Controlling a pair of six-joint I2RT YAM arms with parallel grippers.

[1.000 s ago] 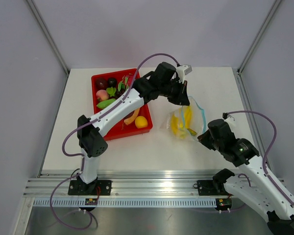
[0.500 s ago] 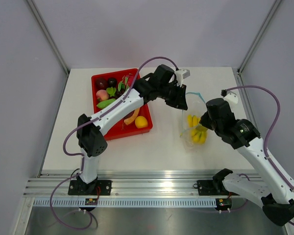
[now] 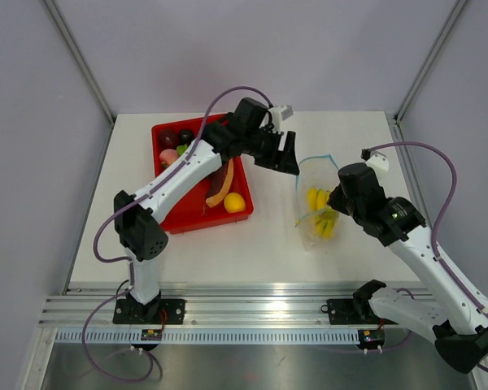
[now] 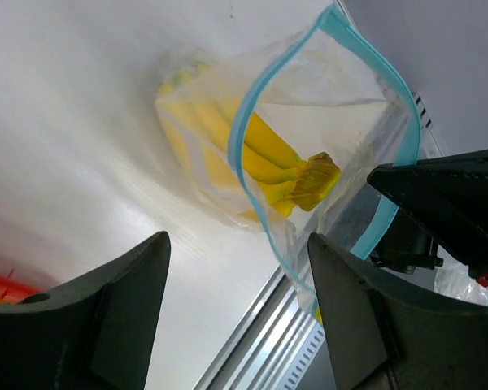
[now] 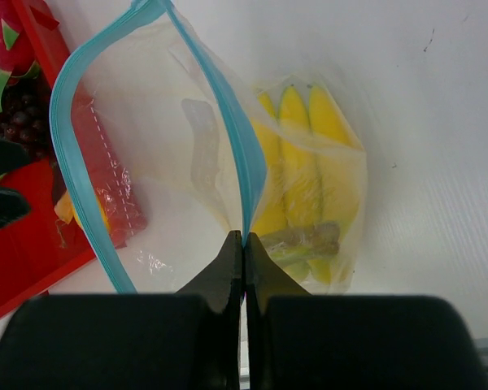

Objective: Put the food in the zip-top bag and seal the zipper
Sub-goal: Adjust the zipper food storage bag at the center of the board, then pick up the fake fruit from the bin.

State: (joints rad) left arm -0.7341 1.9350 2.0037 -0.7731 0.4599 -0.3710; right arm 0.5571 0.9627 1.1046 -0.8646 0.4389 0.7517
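Observation:
The zip-top bag (image 3: pixel 315 180) stands upright on the white table with its mouth open, right of the tray. A yellow banana bunch (image 5: pixel 302 188) lies inside it. My right gripper (image 5: pixel 243 240) is shut on the teal zipper (image 5: pixel 242 154) at the bag's near rim. My left gripper (image 4: pixel 237 313) hangs open and empty just left of the bag's mouth (image 4: pixel 252 122), clear of it. More food stays in the red tray (image 3: pixel 203 221): an orange citrus (image 3: pixel 234 202), a papaya slice (image 3: pixel 220 185) and dark red fruits (image 3: pixel 168 136).
The tray sits at the table's back left, partly under my left arm (image 3: pixel 187 166). The table's metal rail (image 3: pixel 244 313) runs along the near edge. Grey walls and frame posts stand on three sides.
My left gripper has opened, let go of the bag's mouth and drawn back left toward the tray. My right arm has swung up and in, lifting the bag upright by its zipper.

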